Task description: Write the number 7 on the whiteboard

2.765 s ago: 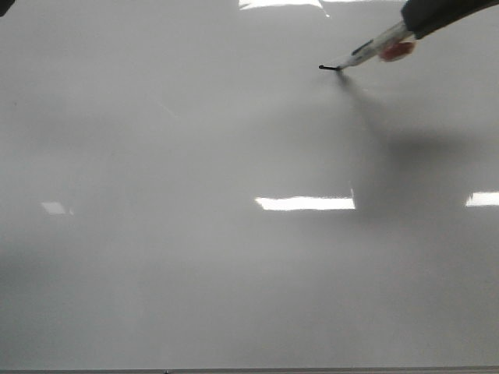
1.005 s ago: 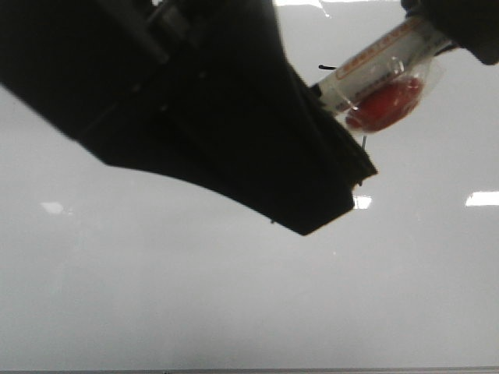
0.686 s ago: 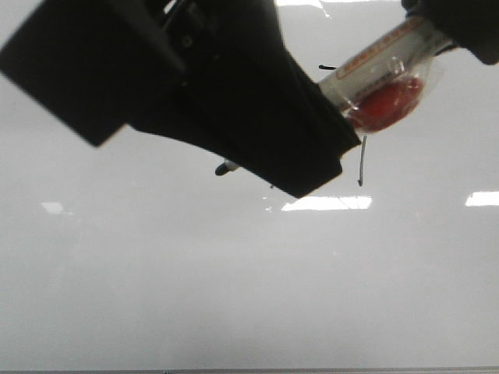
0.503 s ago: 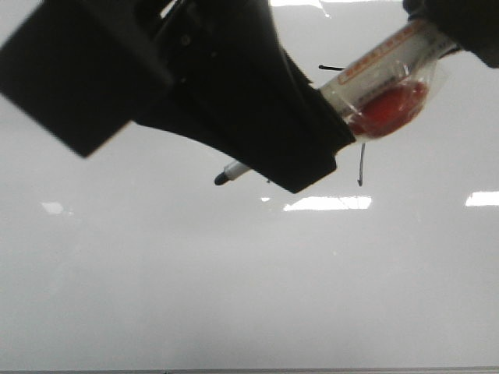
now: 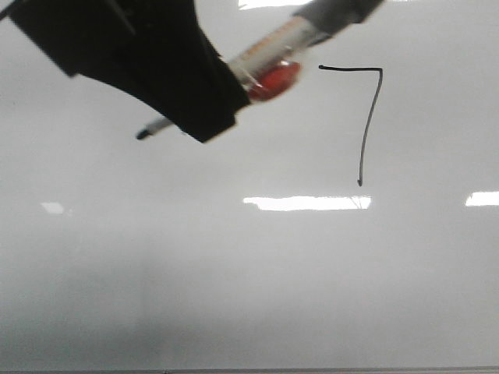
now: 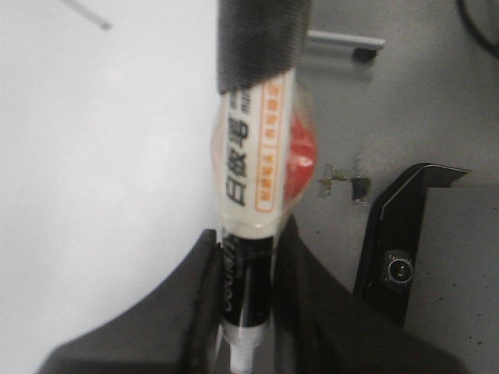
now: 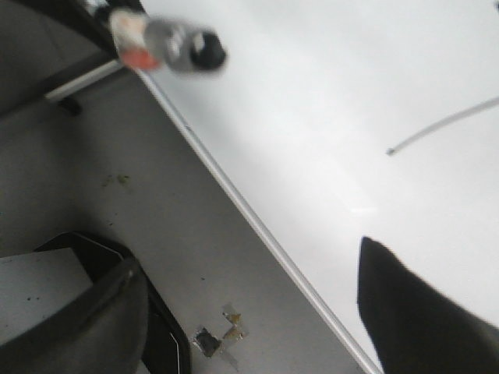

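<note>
The number 7 (image 5: 366, 117) is drawn in thin black line on the whiteboard (image 5: 249, 288). It sits in the upper right part of the board in the front view. It has a short flat line on top and a long line going down that bends a little. The bottom tip ends just above a bright strip of light on the board.

The marker (image 5: 257, 58) is up and to the left of the 7, and it does not touch the 7. Its dark tip points left and down, away from the 7. A red blob sits on the side of the marker near its middle.

The left gripper (image 6: 245, 343) pinches the marker. In the left wrist view, the black lower part of the marker sits snug between the two dark fingers (image 6: 203, 312), and the white part with writing sticks out past them. A grey wrap covers the far end of the marker.

The right gripper (image 7: 249, 312) has its two dark fingers wide apart, with nothing between them. In that view, part of the long line of the 7 shows on the board, apart from the fingers.

The board has lots of bare room below and to the left of the 7. Its thin dark edge runs along the bottom of the front view. In the right wrist view, the board's edge runs between the fingers, with grey floor (image 7: 117, 195) beside it.
</note>
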